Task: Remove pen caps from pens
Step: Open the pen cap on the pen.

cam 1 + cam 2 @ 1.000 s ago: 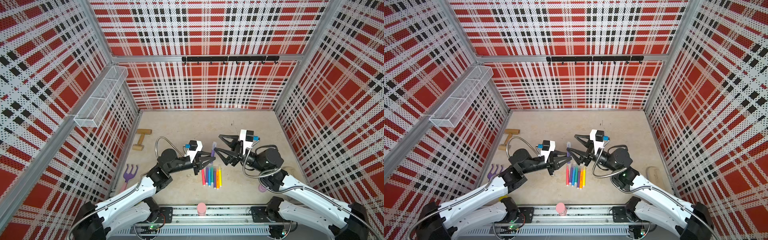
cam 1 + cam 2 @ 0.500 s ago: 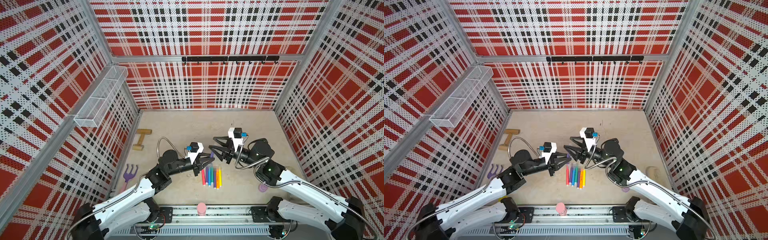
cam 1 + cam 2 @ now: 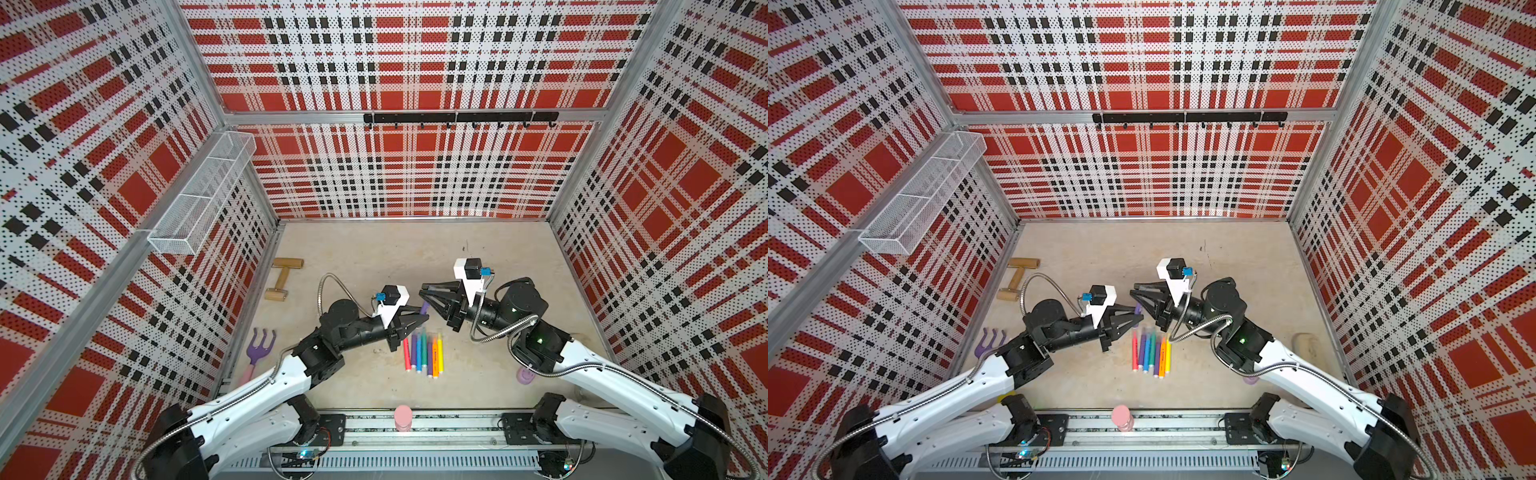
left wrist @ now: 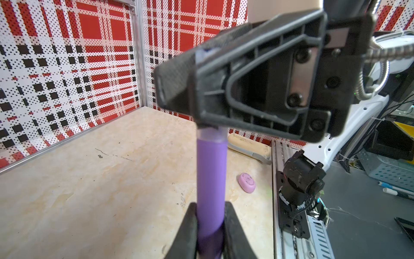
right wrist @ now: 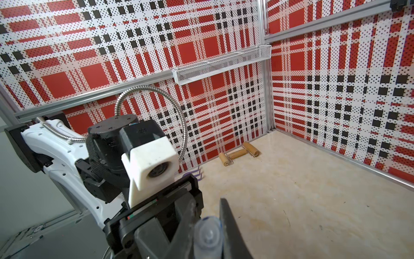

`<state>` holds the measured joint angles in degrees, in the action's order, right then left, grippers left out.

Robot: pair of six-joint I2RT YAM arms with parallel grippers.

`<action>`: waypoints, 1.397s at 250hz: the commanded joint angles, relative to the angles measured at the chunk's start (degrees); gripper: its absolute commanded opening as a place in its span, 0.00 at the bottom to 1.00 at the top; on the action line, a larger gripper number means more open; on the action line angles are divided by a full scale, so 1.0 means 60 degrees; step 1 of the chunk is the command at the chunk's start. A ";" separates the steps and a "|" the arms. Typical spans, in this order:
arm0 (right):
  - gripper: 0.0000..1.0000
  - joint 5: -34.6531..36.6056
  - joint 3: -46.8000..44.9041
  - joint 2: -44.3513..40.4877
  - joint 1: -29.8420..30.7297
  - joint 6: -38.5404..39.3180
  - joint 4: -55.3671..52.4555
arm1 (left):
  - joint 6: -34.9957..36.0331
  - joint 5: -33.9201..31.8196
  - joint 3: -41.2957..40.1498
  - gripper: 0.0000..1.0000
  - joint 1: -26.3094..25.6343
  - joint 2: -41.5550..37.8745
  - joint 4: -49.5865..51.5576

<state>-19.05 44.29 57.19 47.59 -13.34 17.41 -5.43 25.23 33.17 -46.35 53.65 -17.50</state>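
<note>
Purple plastic felt pen is up off the table, clamped low on its barrel by left gripper, jaws narrow w/ the barrel filling the gap. The pen's back end is hidden below the fingers. Its far end carries a pale translucent pen cap, and right gripper is closed down on that cap. The cap's tip vanishes behind the black finger in the left wrist view. In the right wrist view it's blurred and cut off by the frame edge, so can't tell if it's seated or partly pulled. In a top view only a sliver of the pen shows btwn the two gripper tips, approx mid-table. Row of coloured felt pens lies flat, side by side, on the beige table, just robot-side of the grippers. The row's upper ends sit under the left gripper, so caps there can't be made out. Round lilac disc is half hidden behind the right arm. Purple garden fork w/ pink handle lies by the left wall, handle blurred.
</note>
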 commanded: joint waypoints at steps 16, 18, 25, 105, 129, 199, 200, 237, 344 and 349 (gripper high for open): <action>0.00 0.0217 0.0199 -0.0301 -0.0056 0.0260 0.0017 | 0.0058 -0.0014 0.0271 0.00 -0.0039 0.0118 0.0085; 0.00 0.0227 0.0204 -0.0302 -0.0060 0.0250 0.0014 | 0.0056 -0.0023 0.0283 0.00 -0.0039 0.0106 0.0088; 0.00 0.0234 0.0196 -0.0314 -0.0066 0.0273 -0.0001 | 0.0064 -0.0015 0.0273 0.00 -0.0039 0.0138 0.0103; 0.00 0.0482 0.0253 -0.0824 -0.0152 0.0246 -0.0001 | 0.0184 -0.0075 0.0280 0.00 -0.0083 0.0300 0.0322; 0.00 0.0747 0.0244 -0.1074 -0.0210 0.0259 -0.0016 | 0.0231 -0.0118 0.0302 0.00 -0.0106 0.0360 0.0433; 0.00 0.1101 -0.0181 -0.1706 -0.0669 -0.0472 0.0994 | 0.0289 0.0014 0.0347 0.00 -0.0266 0.0720 0.0682; 0.00 0.1112 -0.0200 -0.1715 -0.0682 -0.0501 0.1024 | 0.0290 0.0014 0.0346 0.00 -0.0270 0.0723 0.0686; 0.00 0.1574 -0.0746 -0.1970 -0.0886 -0.1259 0.2334 | 0.0297 -0.0044 0.0375 0.00 -0.0361 0.0815 0.0748; 0.00 0.2525 -0.1174 -0.2432 -0.1004 -0.1423 0.3990 | 0.0344 0.0049 0.0481 0.00 -0.0523 0.1122 0.1022; 0.00 0.2542 -0.1191 -0.2435 -0.1019 -0.1435 0.4036 | 0.0345 0.0042 0.0487 0.00 -0.0536 0.1136 0.1026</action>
<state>-13.50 35.42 46.44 44.12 -23.59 24.45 -3.09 24.97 37.58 -49.23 59.44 -20.21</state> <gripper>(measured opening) 0.171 0.191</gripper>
